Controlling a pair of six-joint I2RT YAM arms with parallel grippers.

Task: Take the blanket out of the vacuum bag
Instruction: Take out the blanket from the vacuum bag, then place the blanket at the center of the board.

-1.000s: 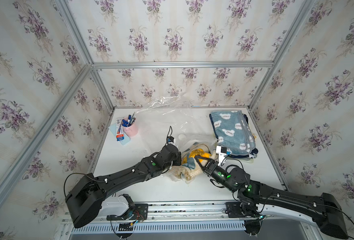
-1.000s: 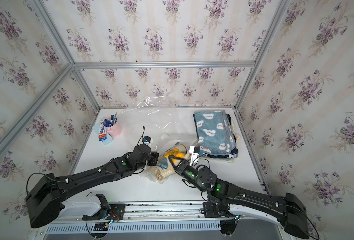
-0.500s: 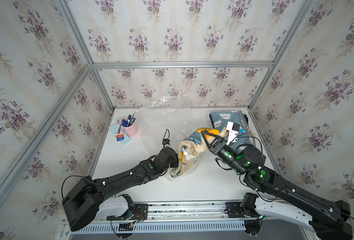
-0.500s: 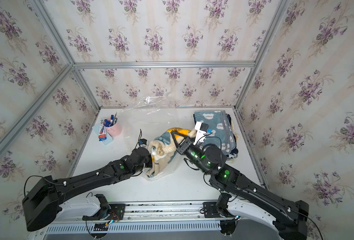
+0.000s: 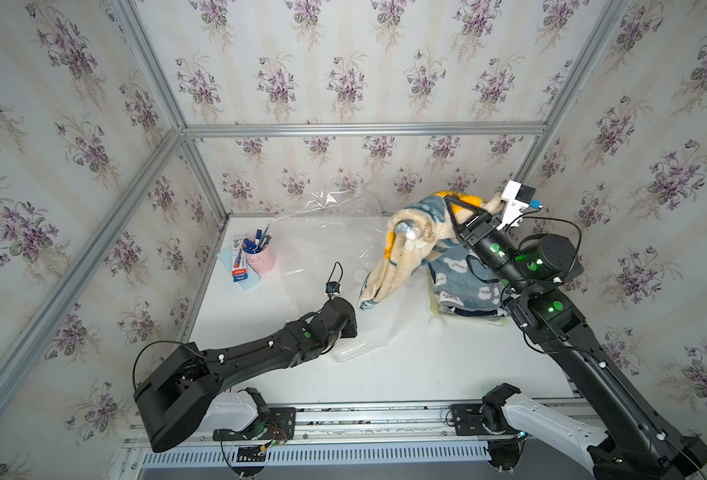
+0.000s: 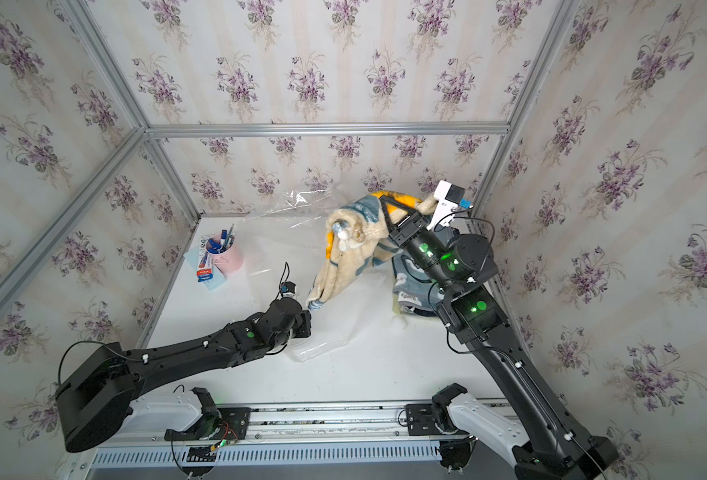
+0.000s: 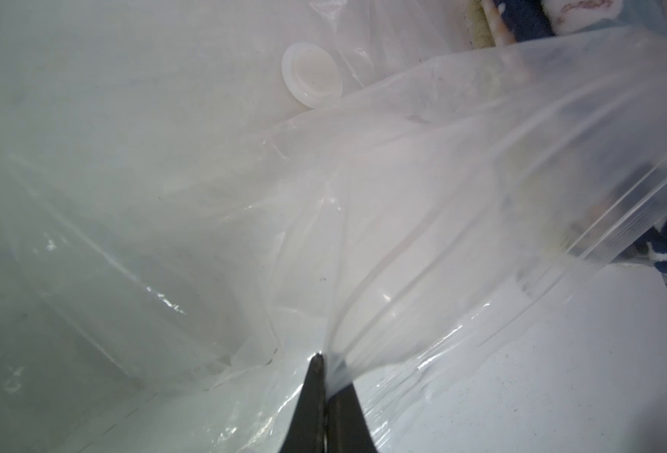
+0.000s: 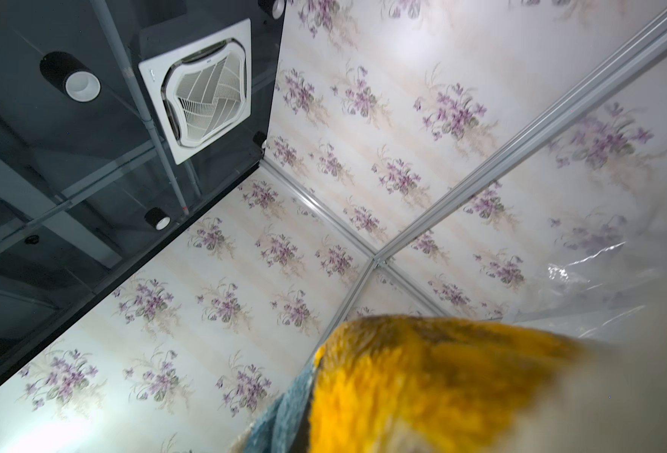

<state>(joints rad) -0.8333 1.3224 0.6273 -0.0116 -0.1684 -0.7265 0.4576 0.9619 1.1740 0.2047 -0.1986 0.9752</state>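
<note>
Soft, limp cream-blue-orange fleece blanket (image 5: 401, 253) is held in clamped right claw (image 5: 451, 204); slippery clear plastic vacuum bag (image 7: 461, 164) is pinched near zip edge by closed left claw (image 7: 321, 362).

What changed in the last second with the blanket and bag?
The right gripper, shut on the cream, yellow and blue fleece blanket, raised it up and back, drawing it from the clear plastic vacuum bag. The left gripper stayed shut on the bag's edge; pink pen cup, folded blue blanket unmoved.
</note>
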